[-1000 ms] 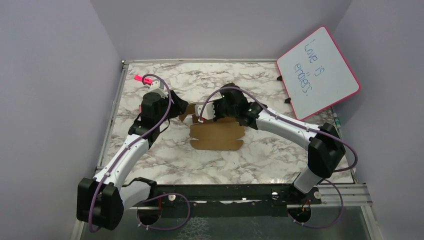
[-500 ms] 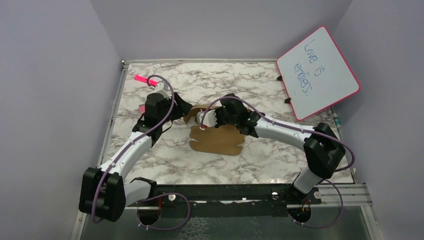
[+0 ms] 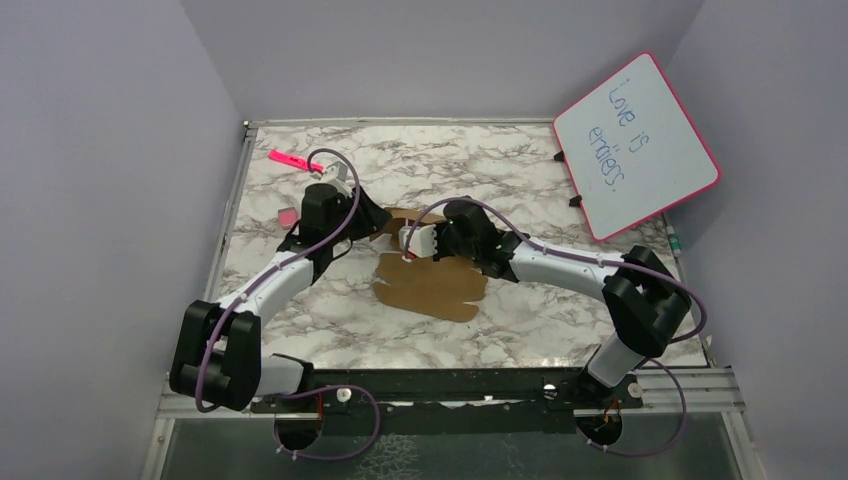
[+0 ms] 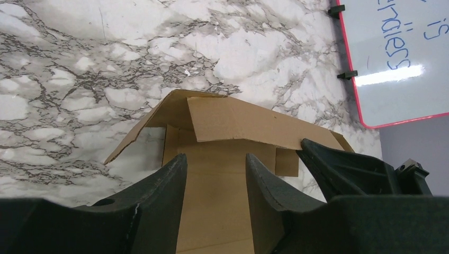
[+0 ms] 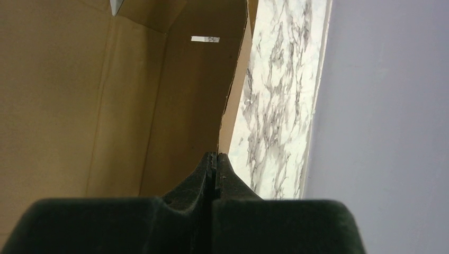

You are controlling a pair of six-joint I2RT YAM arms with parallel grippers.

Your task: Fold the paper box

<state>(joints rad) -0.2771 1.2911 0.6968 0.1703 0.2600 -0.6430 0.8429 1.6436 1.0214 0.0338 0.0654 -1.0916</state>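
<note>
From above, the paper box (image 3: 430, 285) lies on the surface (image 3: 560, 320) just ahead of my left claw (image 3: 378, 222) and under my right claw (image 3: 404, 250); my left wrist shows the left claw (image 4: 214, 174) open, the raised flap (image 4: 238, 124) just ahead; my right wrist shows the right claw (image 5: 213, 159) pinching a panel's edge, which I should hold firm while creasing.

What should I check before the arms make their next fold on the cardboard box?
1. Right gripper pinching the cardboard box edge: ok.
2. Left gripper open over the panel: ok.
3. Far flap raised: ok.
4. Slot filled by a tab: not ok.
5. Whiteboard clear of the box: ok.
6. Grippers apart from each other: cannot tell.
</note>
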